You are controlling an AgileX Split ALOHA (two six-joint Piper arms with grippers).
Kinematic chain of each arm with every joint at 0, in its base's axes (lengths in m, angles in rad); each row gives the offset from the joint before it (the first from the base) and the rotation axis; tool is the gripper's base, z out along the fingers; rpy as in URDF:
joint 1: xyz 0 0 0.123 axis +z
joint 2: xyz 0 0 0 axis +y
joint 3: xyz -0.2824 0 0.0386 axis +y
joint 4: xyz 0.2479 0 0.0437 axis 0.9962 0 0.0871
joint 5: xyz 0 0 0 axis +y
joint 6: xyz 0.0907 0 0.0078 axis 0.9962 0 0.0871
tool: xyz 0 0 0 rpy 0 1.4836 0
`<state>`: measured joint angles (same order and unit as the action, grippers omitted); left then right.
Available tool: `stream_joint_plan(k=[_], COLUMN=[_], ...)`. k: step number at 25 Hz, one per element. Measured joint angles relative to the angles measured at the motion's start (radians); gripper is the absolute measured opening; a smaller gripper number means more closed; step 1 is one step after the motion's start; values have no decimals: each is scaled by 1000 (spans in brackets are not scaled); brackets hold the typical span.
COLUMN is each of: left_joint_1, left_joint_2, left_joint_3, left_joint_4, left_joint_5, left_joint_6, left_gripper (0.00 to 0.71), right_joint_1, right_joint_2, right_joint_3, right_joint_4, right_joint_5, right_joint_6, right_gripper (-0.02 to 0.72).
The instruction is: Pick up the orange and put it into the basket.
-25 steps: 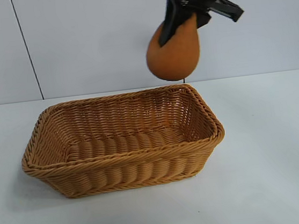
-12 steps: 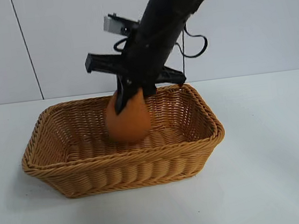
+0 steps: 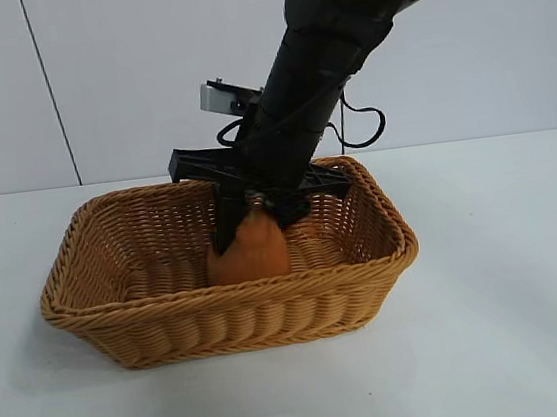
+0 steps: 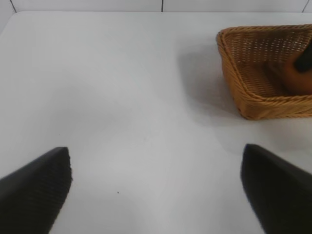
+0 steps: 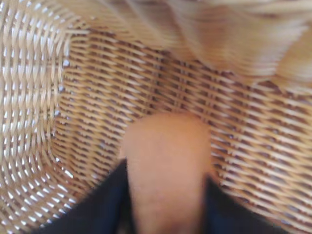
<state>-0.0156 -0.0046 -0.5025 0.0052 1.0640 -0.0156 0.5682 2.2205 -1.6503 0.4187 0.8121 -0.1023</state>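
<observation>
Right gripper [image 3: 251, 212] reaches down inside the basket [image 3: 228, 293], its fingers on either side of the orange [image 3: 249, 254]; whether they grip or have let go cannot be told. Orange sits low in the basket. Remaining: release confirmed, withdrawal. Left gripper [image 4: 156, 187] is parked well aside, open.

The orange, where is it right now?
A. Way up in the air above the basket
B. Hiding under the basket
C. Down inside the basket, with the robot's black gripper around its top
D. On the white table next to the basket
C. The orange sits low inside the basket, below its braided rim, with the right gripper reaching down from above and its black fingers on either side of the orange's top.
</observation>
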Motion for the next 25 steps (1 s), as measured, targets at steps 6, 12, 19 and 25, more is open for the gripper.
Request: stream_joint_plan(k=[6, 12, 19, 25], left_joint_1=[0, 0, 0, 0], left_joint_2=[0, 0, 0, 0], left_joint_3=[0, 0, 0, 0], left_joint_4=[1, 1, 1, 1], left_joint_5=[0, 0, 0, 0], left_joint_6=[0, 0, 0, 0], left_gripper=[672, 672, 672, 672], right_joint_1=[0, 0, -50, -215], right_joint_2=[0, -1, -13, -12], right_joint_3=[-126, -362, -436, -436], right_joint_4=[-35, -262, -403, -436], right_joint_5=[152, 376, 395, 398], right_joint_6=[8, 136, 217, 202], right_gripper=[685, 694, 694, 694])
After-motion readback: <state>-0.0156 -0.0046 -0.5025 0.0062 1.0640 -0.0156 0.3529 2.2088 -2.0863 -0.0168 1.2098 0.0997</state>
